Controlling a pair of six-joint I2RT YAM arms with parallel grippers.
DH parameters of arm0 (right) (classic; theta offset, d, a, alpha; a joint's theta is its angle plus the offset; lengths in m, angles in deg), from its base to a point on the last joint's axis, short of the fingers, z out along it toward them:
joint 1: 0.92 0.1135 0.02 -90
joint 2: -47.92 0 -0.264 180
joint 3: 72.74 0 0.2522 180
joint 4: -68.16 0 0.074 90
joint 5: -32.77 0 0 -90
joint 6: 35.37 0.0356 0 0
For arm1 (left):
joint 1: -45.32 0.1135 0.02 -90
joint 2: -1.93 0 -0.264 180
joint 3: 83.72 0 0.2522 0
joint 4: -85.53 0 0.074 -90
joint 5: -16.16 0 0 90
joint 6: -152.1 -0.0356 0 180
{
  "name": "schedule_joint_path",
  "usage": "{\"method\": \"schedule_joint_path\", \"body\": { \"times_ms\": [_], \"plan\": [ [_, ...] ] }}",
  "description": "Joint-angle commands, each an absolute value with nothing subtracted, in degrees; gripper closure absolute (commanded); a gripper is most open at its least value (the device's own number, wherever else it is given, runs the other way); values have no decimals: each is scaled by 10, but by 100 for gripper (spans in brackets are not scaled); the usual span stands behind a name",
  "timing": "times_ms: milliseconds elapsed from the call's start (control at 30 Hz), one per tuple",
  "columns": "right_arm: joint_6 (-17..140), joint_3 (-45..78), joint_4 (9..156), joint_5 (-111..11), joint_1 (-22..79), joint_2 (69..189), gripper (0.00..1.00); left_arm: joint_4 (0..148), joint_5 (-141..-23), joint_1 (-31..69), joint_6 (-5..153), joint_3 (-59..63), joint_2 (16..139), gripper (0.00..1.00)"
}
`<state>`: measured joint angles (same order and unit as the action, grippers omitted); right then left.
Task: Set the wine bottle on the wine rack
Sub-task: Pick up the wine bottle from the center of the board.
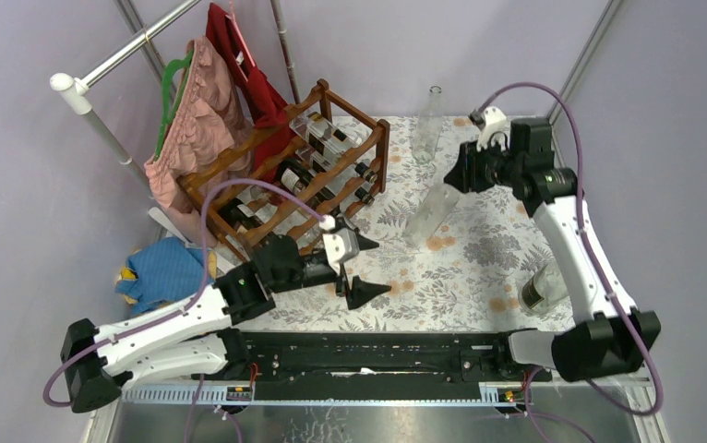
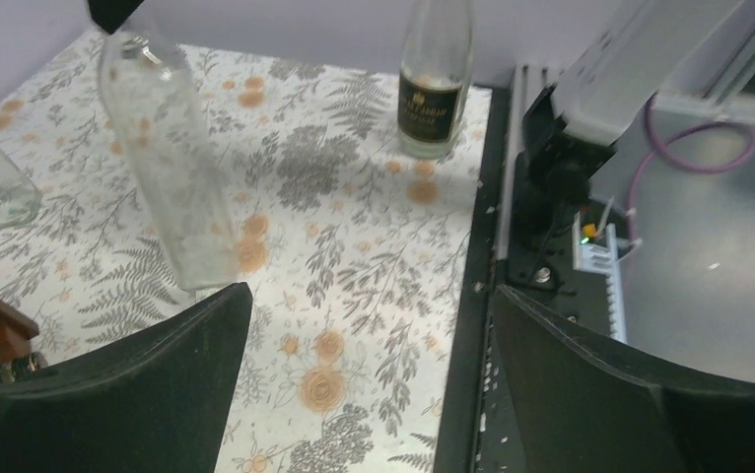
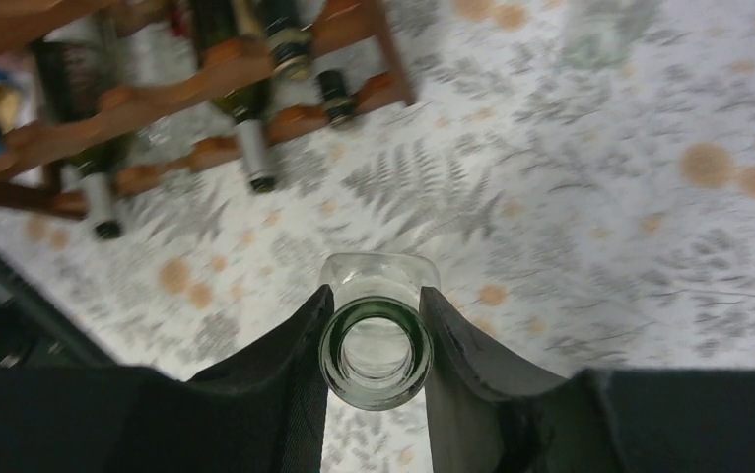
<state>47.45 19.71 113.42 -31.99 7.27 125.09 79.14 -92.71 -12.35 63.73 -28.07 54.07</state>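
The right gripper (image 3: 376,301) is clamped on the neck of the clear, empty wine bottle (image 1: 428,219), just under the lip. Its wrist view looks straight down the open mouth between the two fingers. The bottle leans near the middle of the flowered counter (image 1: 479,254); whether its base touches the cloth I cannot tell. The wine rack (image 1: 384,148) stands at about ten o'clock from it, well apart, with several cradles holding bottles laid neck outward. The left gripper (image 1: 382,268) hangs at about seven o'clock from the bottle, jaws wide apart and holding nothing.

The bottle is smooth, stiff glass that would break if dropped. Being empty, it is probably fairly light. Most of its weight sits far below the grip, so it will likely swing about the neck. The lip should stop it sliding out downward. A hold on the body would likely steady it for laying flat.

A second clear bottle (image 1: 434,120) stands at twelve o'clock and a labelled bottle (image 1: 542,288) at four o'clock, both away from the rack.
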Motion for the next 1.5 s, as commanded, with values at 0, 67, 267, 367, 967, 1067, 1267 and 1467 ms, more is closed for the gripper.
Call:
{"method": "schedule_joint_path", "body": {
  "times_ms": [0,67,267,367,967,1067,1267,1467],
  "plan": [
    [517,115,1120,-185,70,1167,100,951,-804,-173,552,-376,534,1],
    [528,80,1116,-145,71,1138,100,1023,-766,-192,546,-415,542,1],
    [562,22,1107,-60,71,1103,100,1215,-644,-211,551,-504,609,1],
    [585,0,1079,-30,71,1104,100,1252,-614,-211,554,-500,658,1],
    [651,-62,989,24,71,1119,100,1277,-668,-202,569,-421,859,7],
    [654,-62,988,27,71,1117,100,1272,-689,-191,581,-420,871,14],
    [674,-72,971,39,71,1118,100,1250,-707,-168,596,-424,879,27],
    [680,-77,965,51,71,1124,100,1228,-751,-155,591,-416,875,98]
  ]
}}
